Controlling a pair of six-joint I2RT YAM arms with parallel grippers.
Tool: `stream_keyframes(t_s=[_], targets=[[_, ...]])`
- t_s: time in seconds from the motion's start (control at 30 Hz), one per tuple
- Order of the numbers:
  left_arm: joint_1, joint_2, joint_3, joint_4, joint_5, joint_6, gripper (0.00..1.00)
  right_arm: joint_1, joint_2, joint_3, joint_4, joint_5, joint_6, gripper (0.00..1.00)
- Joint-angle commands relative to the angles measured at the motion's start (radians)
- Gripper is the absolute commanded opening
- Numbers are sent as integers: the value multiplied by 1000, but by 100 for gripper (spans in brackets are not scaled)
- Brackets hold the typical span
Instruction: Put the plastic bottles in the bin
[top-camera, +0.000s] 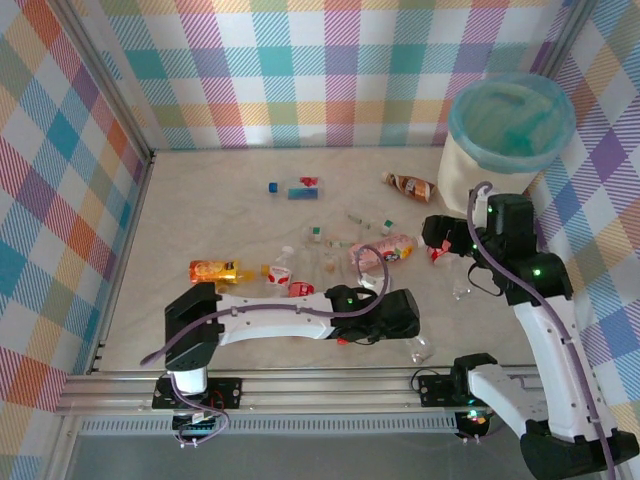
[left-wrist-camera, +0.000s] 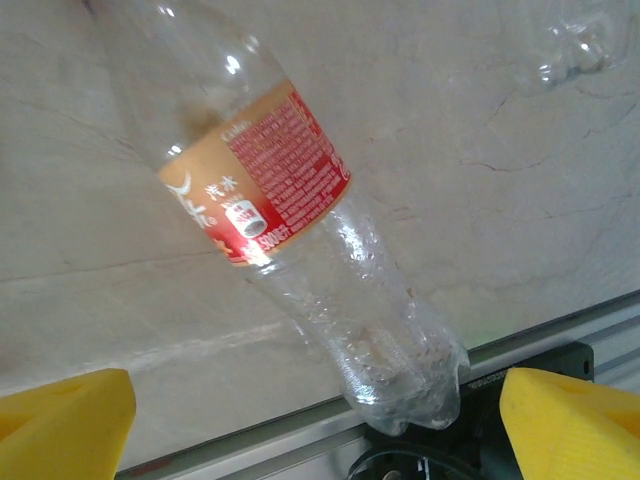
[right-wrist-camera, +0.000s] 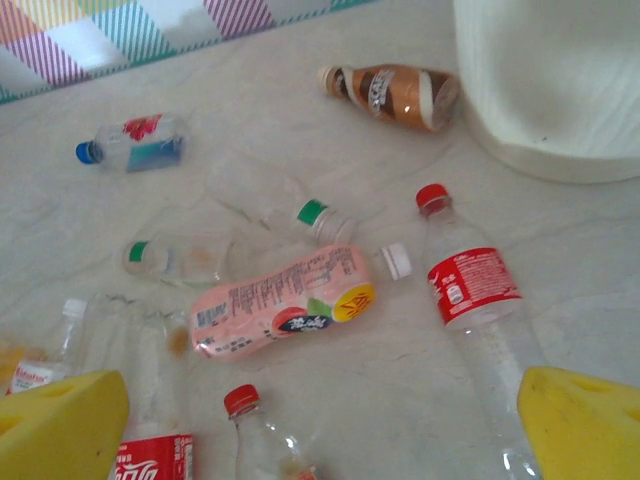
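The left gripper (left-wrist-camera: 320, 410) stood wide at the frame's bottom, a red-labelled bottle (left-wrist-camera: 265, 185) untouched between its fingers (left-wrist-camera: 60, 425), and the right gripper (right-wrist-camera: 325, 420) gaped empty over scattered plastic bottles (right-wrist-camera: 285, 315).

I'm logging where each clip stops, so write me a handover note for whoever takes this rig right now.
Left end effector: open, either side of the base of a clear red-labelled bottle, not gripping it.
Right end effector: open and empty, above the scattered bottles.
Pink bottle, brown bottle, orange bottle and others lie on the table.
Bin: far right; its contents are unclear.
Left to do: every bottle on the table.
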Motion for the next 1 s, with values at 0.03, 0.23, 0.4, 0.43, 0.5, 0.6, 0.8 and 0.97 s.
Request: stream_keyframes(t_s=[0.03, 0.23, 0.4, 0.43, 0.5, 0.6, 0.8, 0.97], targets=[[-9, 60, 60, 17, 20, -67, 98, 1, -49, -23, 50, 17, 12, 100], [10, 150, 73, 80, 112, -94, 98, 1, -98, -82, 98, -25, 35, 100], [18, 208, 103, 80, 135, -68, 95, 1, -108, -116, 120, -47, 38, 100], [20, 214, 101, 81, 136, -64, 94, 1, -110, -122, 124, -47, 39, 100], [31, 233, 84, 90, 152, -82, 91, 1, -111, -133, 133, -50, 39, 99], [56, 240, 30, 170, 200, -112, 85, 2, -108, -142, 144, -62, 44, 100], [70, 223, 38, 123, 160, -53, 74, 1, -97, -149, 152, -73, 41, 100], [69, 204, 41, 107, 144, -11, 66, 1, -94, -150, 158, -71, 33, 99]])
